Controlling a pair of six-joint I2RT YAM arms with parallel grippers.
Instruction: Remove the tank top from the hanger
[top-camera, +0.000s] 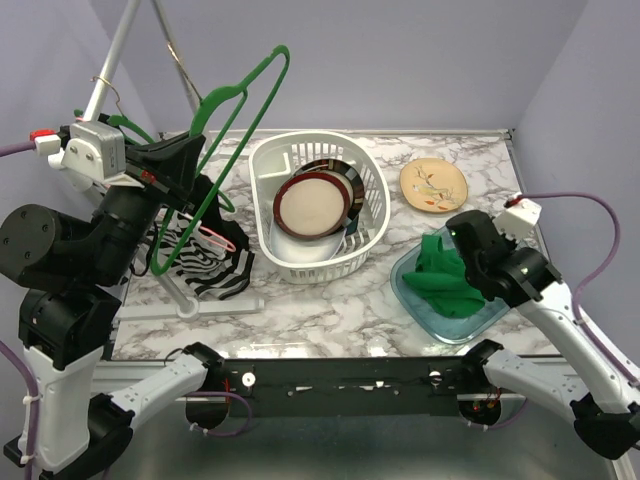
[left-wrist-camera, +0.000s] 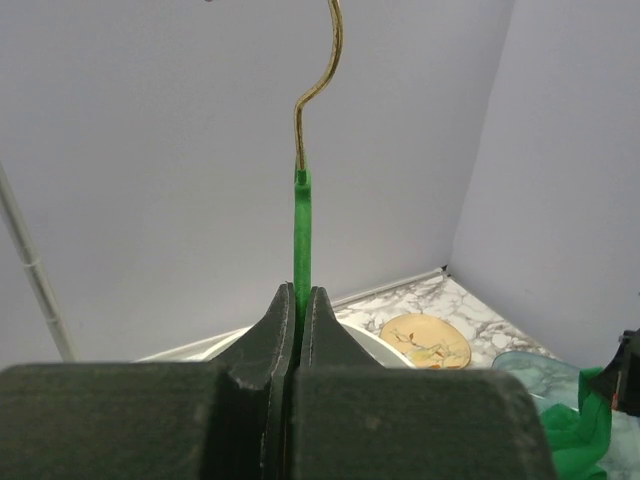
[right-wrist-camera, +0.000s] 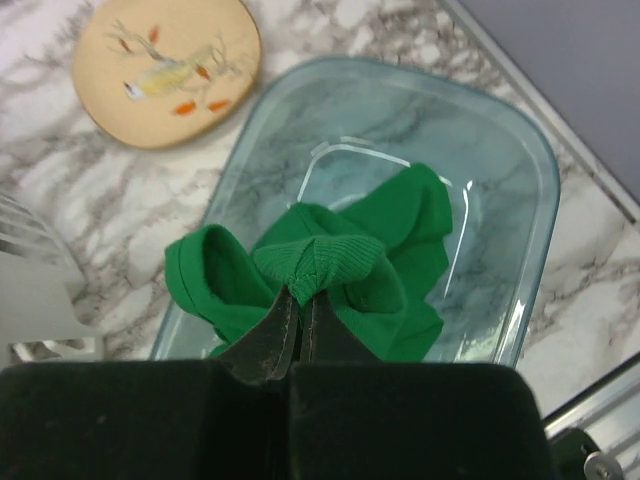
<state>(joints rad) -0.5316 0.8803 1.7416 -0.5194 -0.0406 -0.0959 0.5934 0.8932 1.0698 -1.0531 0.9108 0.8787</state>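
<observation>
The green tank top (top-camera: 448, 283) lies bunched in a clear glass dish (top-camera: 412, 303) at the right. My right gripper (top-camera: 455, 258) is shut on a ribbed fold of it; the right wrist view shows the tank top (right-wrist-camera: 335, 258) pinched between the fingertips of the gripper (right-wrist-camera: 301, 298) over the dish (right-wrist-camera: 522, 180). The green hanger (top-camera: 213, 108) is bare and held up at the left. My left gripper (top-camera: 185, 160) is shut on it. In the left wrist view the hanger's neck (left-wrist-camera: 301, 230) rises from the closed gripper (left-wrist-camera: 299, 300) to a metal hook.
A white basket (top-camera: 372, 200) with stacked bowls stands mid-table. A tan painted plate (top-camera: 433, 185) lies behind the dish. A zebra-striped cloth (top-camera: 205, 268) lies by the left arm. A metal rack pole (top-camera: 110, 55) and its base (top-camera: 205, 305) stand at the left.
</observation>
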